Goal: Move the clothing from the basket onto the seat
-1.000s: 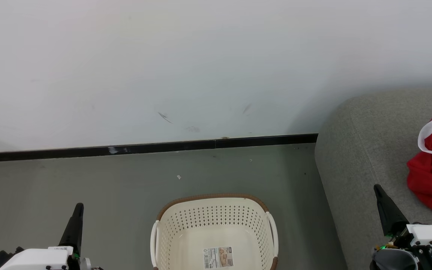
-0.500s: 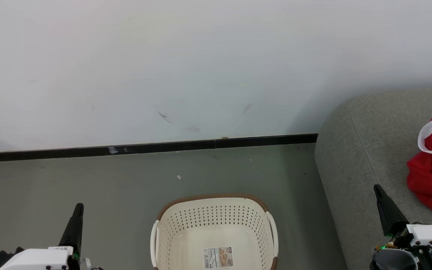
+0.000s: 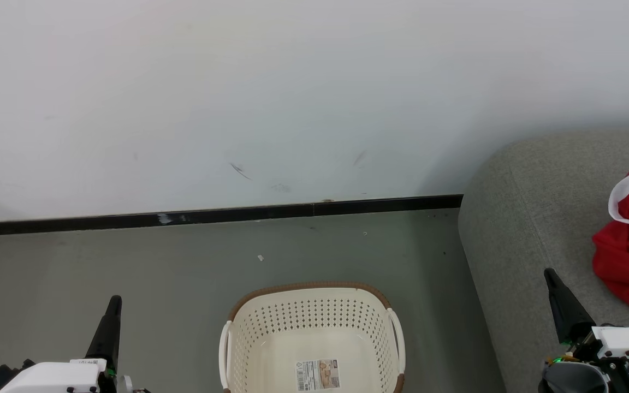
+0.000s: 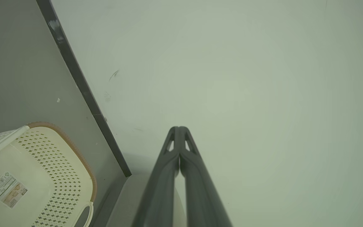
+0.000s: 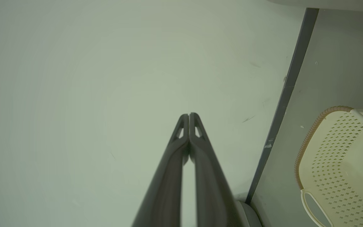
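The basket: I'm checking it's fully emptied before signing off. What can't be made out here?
Basket: its near end is cut off by the head view's bottom edge; both wrist views crop it too.
Clothing on the seat: cut off by the head view's right edge, so its count and print are unknown.
Paper label: too small to read.

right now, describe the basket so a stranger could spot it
On the grey floor below the black skirting, just left of the grey sofa, stands the basket. It is cream perforated plastic with a brown rim and white handles, a paper label inside.
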Robot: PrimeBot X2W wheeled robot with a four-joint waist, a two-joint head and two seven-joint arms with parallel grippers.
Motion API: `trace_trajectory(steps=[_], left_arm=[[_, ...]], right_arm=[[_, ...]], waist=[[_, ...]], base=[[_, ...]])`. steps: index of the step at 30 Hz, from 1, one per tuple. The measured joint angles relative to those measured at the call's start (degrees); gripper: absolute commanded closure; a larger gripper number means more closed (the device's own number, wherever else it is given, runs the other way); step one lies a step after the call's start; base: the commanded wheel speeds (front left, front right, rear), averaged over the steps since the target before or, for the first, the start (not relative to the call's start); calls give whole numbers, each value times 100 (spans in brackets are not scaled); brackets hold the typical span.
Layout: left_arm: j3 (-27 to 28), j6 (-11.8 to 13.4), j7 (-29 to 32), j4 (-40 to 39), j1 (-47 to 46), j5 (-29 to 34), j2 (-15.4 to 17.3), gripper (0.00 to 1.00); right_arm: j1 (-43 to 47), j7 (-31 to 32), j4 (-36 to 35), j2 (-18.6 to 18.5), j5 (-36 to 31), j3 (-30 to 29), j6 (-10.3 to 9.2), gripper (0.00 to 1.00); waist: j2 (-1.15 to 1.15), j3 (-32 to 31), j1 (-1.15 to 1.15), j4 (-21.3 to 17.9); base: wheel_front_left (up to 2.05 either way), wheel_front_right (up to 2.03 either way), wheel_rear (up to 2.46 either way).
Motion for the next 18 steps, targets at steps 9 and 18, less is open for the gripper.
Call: trace_trajectory(steps=[9, 18], left_arm=[[0, -23, 0, 2, -1, 0, 0, 100], [0, -23, 0, 3, -1, 0, 0, 100]], right_arm=[[0, 0, 0, 0, 0, 1, 0, 100], [0, 0, 0, -1, 0, 2, 1, 100]], waist=[[0, 0, 0, 0], [0, 0, 0, 0]], base=[[0, 0, 0], [0, 0, 0]])
